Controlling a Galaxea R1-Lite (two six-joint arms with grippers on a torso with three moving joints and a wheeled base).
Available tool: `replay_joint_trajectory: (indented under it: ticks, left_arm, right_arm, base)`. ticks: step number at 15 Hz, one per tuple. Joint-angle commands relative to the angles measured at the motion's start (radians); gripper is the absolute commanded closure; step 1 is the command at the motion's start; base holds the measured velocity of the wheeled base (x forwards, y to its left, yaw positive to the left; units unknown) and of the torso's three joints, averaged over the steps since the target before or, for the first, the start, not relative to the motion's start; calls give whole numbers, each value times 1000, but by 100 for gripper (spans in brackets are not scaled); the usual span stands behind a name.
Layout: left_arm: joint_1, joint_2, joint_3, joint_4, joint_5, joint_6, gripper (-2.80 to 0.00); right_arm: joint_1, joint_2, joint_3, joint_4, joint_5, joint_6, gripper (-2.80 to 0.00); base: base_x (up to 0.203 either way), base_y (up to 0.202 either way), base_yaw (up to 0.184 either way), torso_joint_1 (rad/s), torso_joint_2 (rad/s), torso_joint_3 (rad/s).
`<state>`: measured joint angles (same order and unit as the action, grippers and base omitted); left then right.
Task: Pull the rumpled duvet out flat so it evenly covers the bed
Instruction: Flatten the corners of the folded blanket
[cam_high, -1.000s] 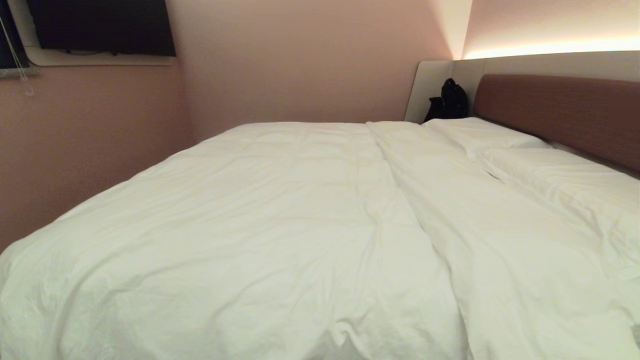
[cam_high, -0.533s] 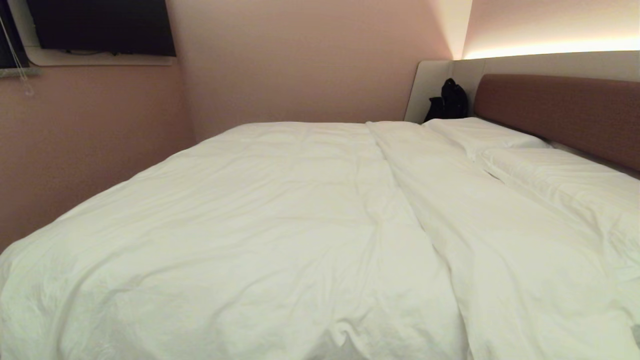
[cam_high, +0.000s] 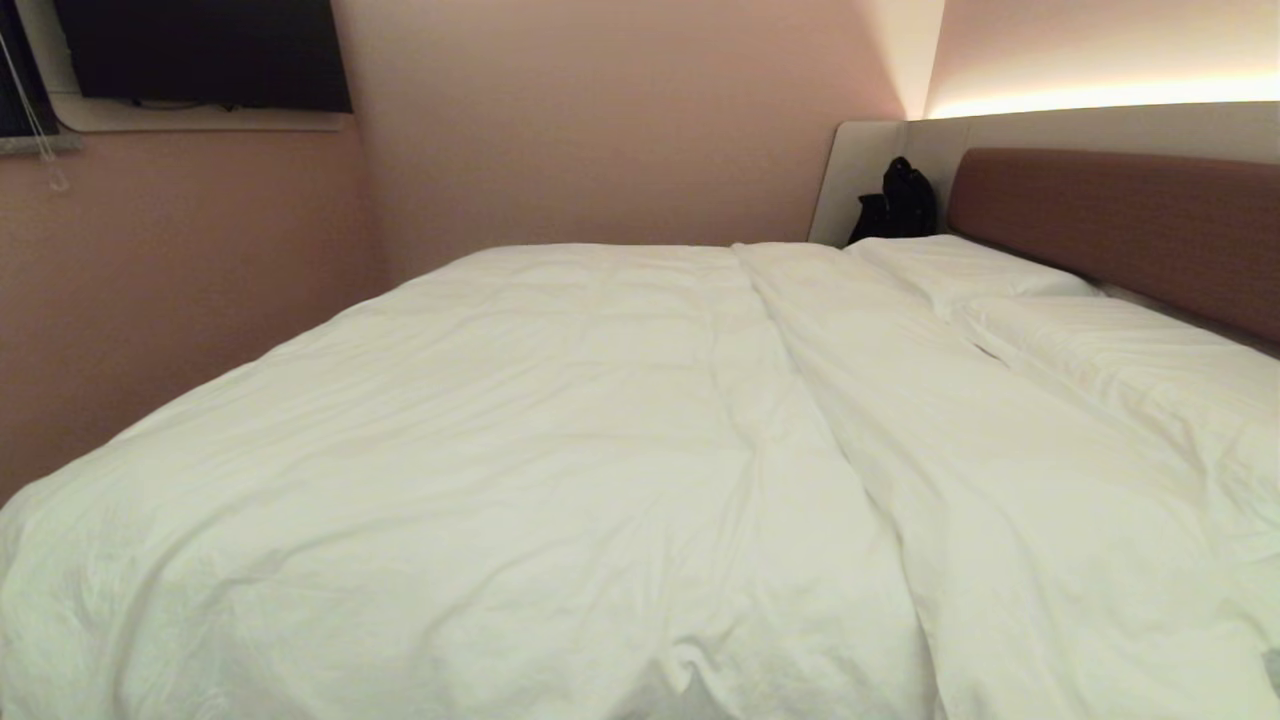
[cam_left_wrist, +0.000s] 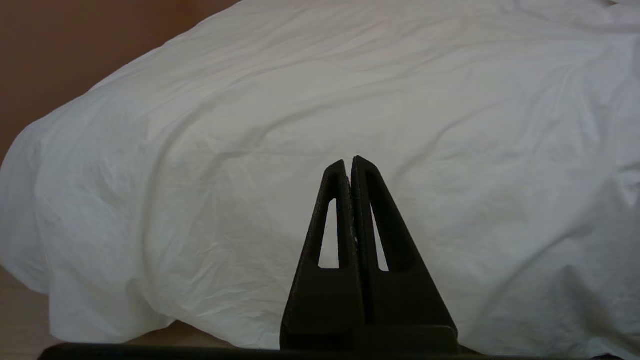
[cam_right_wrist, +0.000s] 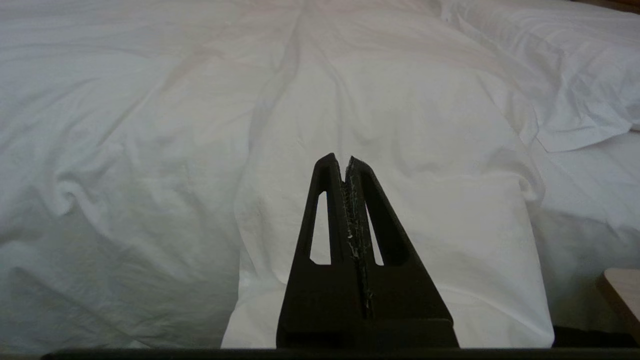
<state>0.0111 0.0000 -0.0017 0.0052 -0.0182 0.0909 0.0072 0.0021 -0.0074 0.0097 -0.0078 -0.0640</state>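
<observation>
Left wrist view: creased duvet (cam_left_wrist: 320, 100) beyond closed, empty left pincer (cam_left_wrist: 349, 162).

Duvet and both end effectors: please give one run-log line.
duvet: spread over bed, creased | left end effector: shut, empty, facing duvet | right end effector: shut, empty, facing duvet

The duvet (cam_high: 560, 450) runs off the head view at 6 o'clock; the headboard (cam_high: 1120, 225) is cut at 3 o'clock; the bed's mattress lies hidden beneath.
</observation>
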Motion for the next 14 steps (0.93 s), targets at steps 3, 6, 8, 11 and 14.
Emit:
replay_joint_trajectory:
  ticks: [3,6,8,11,14]
  left_arm:
    - [1,0,0,1,0,10,0]
    - [0,0,2,1,0,15,0]
    - [1,0,2,-1,1,13,0]
    - [0,0,2,-1,0,13,0]
    - [0,0,2,-2,-3,7,0]
  right_arm:
    - [0,-2,7,-2,9,4,0]
    - [0,-2,7,-2,9,6,0]
    - [0,-2,7,-4,11,3,0]
    - [0,-2,7,-2,11,4,0]
    - [0,-2,7,-4,11,4,0]
  base:
    - [-72,0,0,5,-1,1]
    - [-191,0,0,1,2,5]
    - [-194,0,0,-2,0,2]
    - [-78,0,-1,0,-4,-2]
    - [0,0,0,0,0,0]
